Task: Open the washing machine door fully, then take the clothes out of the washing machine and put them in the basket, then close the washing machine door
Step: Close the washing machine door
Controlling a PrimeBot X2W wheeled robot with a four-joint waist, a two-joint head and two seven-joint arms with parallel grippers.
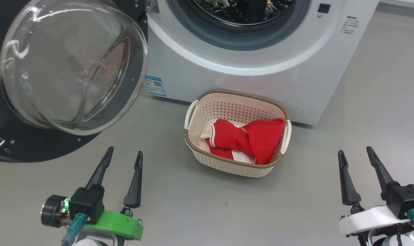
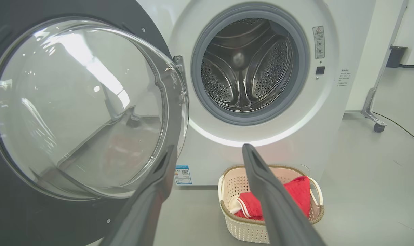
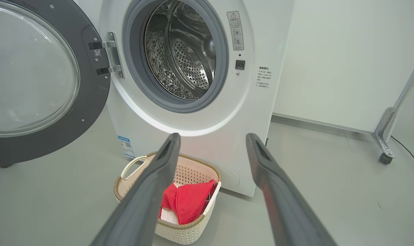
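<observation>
The white washing machine (image 1: 248,65) stands ahead with its round door (image 1: 70,65) swung wide open to the left, glass bowl facing me. Its steel drum (image 2: 244,68) looks bare inside. On the floor before the machine sits the cream basket (image 1: 193,143), and the red clothes (image 1: 251,140) with white striped trim lie in it. My left gripper (image 1: 124,155) hovers open at the lower left, below the door. My right gripper (image 1: 355,152) hovers open at the lower right, to the right of the basket. Both hold nothing.
A blue label (image 1: 155,85) is stuck on the machine's lower left front. A metal stand leg with a castor (image 3: 386,159) and a black cable (image 2: 398,127) lie on the grey floor to the machine's right, by a white wall.
</observation>
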